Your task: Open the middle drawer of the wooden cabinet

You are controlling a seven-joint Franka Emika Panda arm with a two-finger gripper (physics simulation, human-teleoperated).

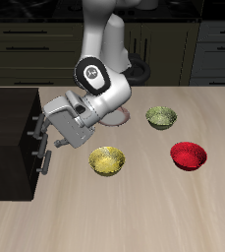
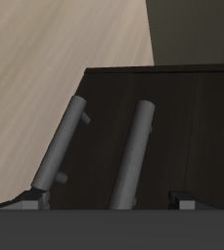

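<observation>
Now we are holding our gripper point(image 1: 47, 138), open wide, just beside the middle drawer point(image 1: 30, 160) of the wooden cabinet point(image 1: 8, 118).

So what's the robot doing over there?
The robot's gripper is right up at the front of the dark wooden cabinet, by its three grey handles. It looks lined up near the middle drawer's handle, but no drawer is pulled out yet. Three bowls sit untouched on the table.

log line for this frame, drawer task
phase: approach | gripper: at wooden cabinet front, near handles, contact unclear | middle drawer: looks closed | bowls: yellow, green, red on table, untouched
</observation>
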